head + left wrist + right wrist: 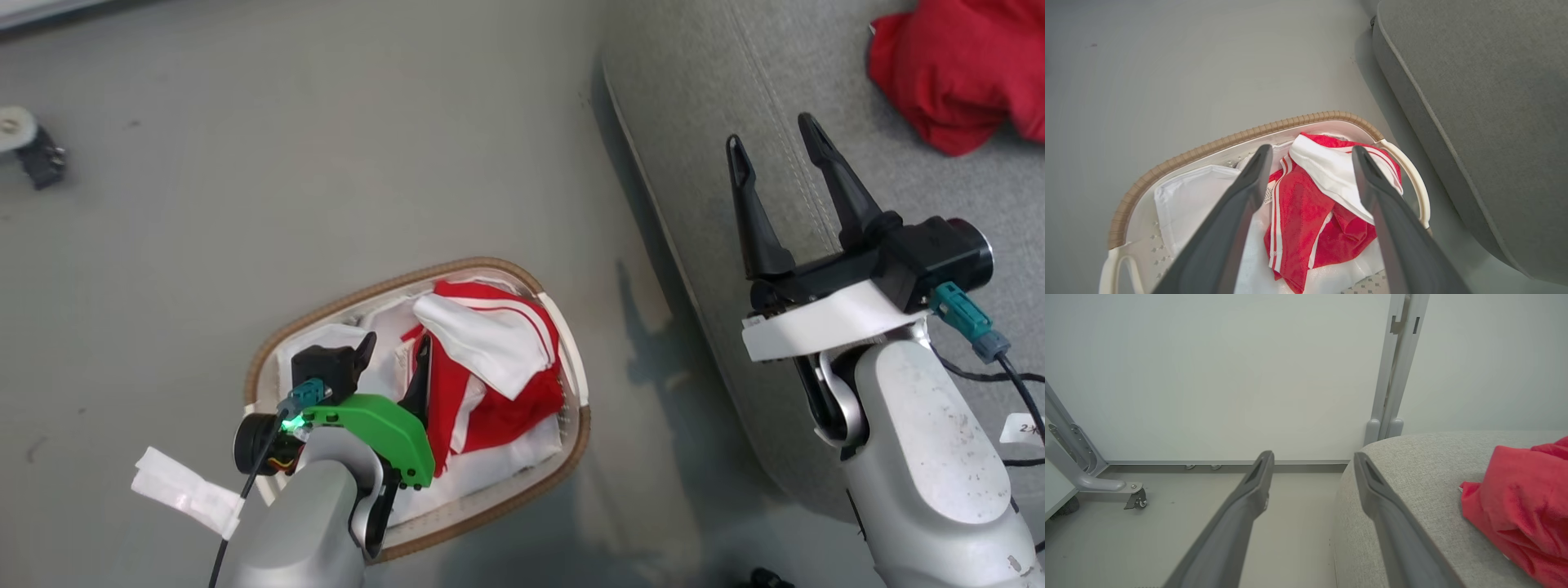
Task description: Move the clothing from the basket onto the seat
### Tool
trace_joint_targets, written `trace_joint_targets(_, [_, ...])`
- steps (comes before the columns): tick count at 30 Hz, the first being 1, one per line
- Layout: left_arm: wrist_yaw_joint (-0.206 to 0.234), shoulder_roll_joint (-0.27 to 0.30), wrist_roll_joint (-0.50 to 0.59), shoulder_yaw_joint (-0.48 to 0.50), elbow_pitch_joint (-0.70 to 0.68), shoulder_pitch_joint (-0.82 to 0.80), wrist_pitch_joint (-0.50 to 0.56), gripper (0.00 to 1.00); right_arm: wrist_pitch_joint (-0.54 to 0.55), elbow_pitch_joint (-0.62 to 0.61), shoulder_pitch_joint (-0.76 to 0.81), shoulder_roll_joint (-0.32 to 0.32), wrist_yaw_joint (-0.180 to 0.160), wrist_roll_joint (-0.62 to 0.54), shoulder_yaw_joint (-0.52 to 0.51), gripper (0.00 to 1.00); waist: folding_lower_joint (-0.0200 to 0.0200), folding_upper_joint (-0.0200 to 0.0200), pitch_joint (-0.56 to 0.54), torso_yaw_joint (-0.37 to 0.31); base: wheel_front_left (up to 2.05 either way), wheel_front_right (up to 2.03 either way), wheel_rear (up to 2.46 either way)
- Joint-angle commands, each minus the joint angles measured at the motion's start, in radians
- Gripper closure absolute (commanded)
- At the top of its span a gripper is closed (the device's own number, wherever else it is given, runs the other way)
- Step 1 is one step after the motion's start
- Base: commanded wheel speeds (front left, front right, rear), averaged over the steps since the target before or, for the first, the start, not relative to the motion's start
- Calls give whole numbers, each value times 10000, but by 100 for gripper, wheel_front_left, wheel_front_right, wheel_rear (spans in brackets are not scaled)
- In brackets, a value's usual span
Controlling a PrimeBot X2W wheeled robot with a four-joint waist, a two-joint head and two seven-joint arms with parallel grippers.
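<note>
The basket [343,304] stands on the floor with the red-and-white striped garment [490,359] crumpled inside on a white liner sheet [1188,196]. My left gripper [396,359] hangs open just above the basket's near side. In the left wrist view its fingers straddle the striped garment [1298,212] without touching it, inside the basket rim [1229,141]. A plain red garment [955,73] lies on the grey seat [718,98] at the upper right. My right gripper [771,139] is open and empty over the seat's left edge, left of the red garment [1515,498].
Grey floor surrounds the basket, and the seat edge [1486,102] runs close along its right side. A caster foot [28,147] sits at the far left. A wall, a grey upright post [1392,375] and a wheeled frame leg [1106,486] stand beyond the seat.
</note>
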Motion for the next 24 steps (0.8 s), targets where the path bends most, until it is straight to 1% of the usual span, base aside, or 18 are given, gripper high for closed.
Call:
trace_joint_targets(1, [-68,87,-271,-146,240,-348,-6,0,-47,-139,-211,32,-14,54,41,0,0,-1,1068,-942,0,0,0])
trace_joint_targets(4, [-184,83,-791,-698,861,-909,-6,0,-47,-357,-387,73,-14,67,121,0,0,-1,1423,-1136,0,0,0])
trace_joint_targets(7, [-188,89,-1234,-1146,1327,-1356,-7,0,-47,-567,-583,124,-14,56,164,0,0,-1,1735,-1268,0,0,0])
trace_joint_targets(13, [39,84,-2179,-1612,2101,-2095,29,0,-47,-890,-874,232,-14,28,230,0,0,-1,2312,-1491,0,0,0])
trace_joint_targets(17, [97,86,-2700,-1806,2384,-2445,21,0,-47,-1051,-1006,279,-14,13,208,0,0,-1,2628,-1570,0,0,0])
trace_joint_targets(24, [404,81,-3098,-2143,2942,-3220,11,0,-47,-1295,-1204,339,-14,-30,104,0,0,-1,3204,-1719,0,0,0])
